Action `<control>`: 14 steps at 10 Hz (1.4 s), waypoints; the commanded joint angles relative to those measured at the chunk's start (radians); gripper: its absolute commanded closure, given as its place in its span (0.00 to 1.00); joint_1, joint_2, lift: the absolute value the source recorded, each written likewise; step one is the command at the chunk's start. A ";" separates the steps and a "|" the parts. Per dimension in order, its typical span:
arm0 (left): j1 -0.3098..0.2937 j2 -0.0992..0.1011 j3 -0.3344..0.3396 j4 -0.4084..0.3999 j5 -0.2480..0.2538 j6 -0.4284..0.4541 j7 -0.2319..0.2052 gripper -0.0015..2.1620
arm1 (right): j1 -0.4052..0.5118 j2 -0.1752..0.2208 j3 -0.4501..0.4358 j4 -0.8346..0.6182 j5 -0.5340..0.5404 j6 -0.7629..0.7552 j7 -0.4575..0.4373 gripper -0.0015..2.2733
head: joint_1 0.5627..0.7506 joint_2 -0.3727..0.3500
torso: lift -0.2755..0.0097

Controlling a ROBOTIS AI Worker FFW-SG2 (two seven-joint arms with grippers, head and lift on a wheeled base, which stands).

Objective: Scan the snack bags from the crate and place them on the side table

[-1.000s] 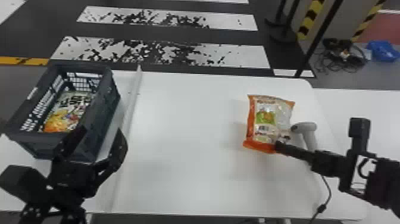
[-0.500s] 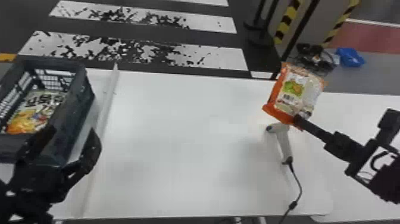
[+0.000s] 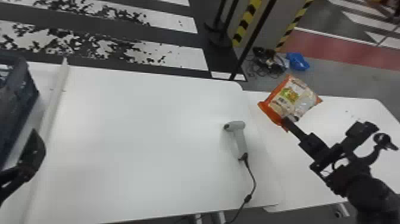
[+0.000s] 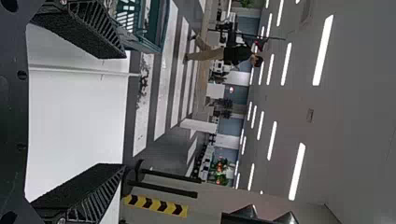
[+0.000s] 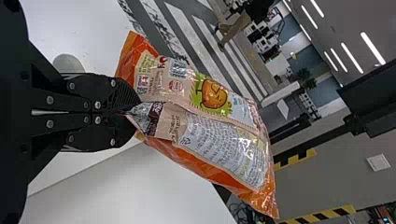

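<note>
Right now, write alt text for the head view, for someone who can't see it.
The robot's black right gripper holds up an orange-and-white plastic snack bag near the white side table. A grey handheld scanner with black cable lies on the white main table; a dark plastic crate stands at the left.

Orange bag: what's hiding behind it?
Around the bag, you can see the side table and gray floor beyond. Whatever is right behind it is covered.
</note>
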 commanded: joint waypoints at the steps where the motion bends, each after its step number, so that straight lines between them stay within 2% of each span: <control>1: 0.000 0.000 0.000 0.000 0.000 0.000 0.000 0.02 | -0.010 -0.005 0.000 0.074 0.016 -0.098 -0.064 0.99 | 0.70 0.03 | 0.68; 2: 0.000 0.000 0.000 0.000 0.000 0.000 0.000 0.02 | -0.020 -0.007 0.005 0.137 0.023 -0.172 -0.093 0.99 | 0.70 0.03 | 0.68; 5: -0.001 0.002 -0.002 0.000 0.000 0.000 0.000 0.02 | -0.049 -0.039 0.034 0.307 0.059 -0.218 -0.148 0.98 | 0.70 0.03 | 0.68; 6: -0.003 0.005 -0.002 0.000 0.000 0.000 0.000 0.02 | -0.054 -0.047 0.051 0.339 0.076 -0.227 -0.162 0.86 | 0.70 0.03 | 0.68; 7: -0.003 0.006 -0.002 -0.001 0.000 0.000 0.000 0.02 | -0.056 -0.050 0.062 0.358 0.084 -0.246 -0.183 0.47 | 0.70 0.03 | 0.68; 8: -0.001 0.009 -0.003 -0.001 0.000 0.003 0.000 0.02 | -0.060 -0.051 0.063 0.368 0.089 -0.246 -0.203 0.00 | 0.70 0.03 | 0.68; 12: -0.001 0.011 -0.011 -0.009 0.000 0.003 0.000 0.02 | -0.031 -0.054 0.042 0.313 0.055 -0.224 -0.231 0.02 | 0.70 0.03 | 0.68; 13: -0.001 0.009 -0.011 -0.012 0.000 0.003 0.000 0.02 | -0.008 -0.050 0.040 0.262 0.055 -0.221 -0.232 0.02 | 0.70 0.03 | 0.68; 14: -0.001 0.008 -0.012 -0.014 0.000 0.003 0.000 0.02 | 0.030 -0.028 0.040 0.167 0.056 -0.221 -0.237 0.02 | 0.70 0.03 | 0.68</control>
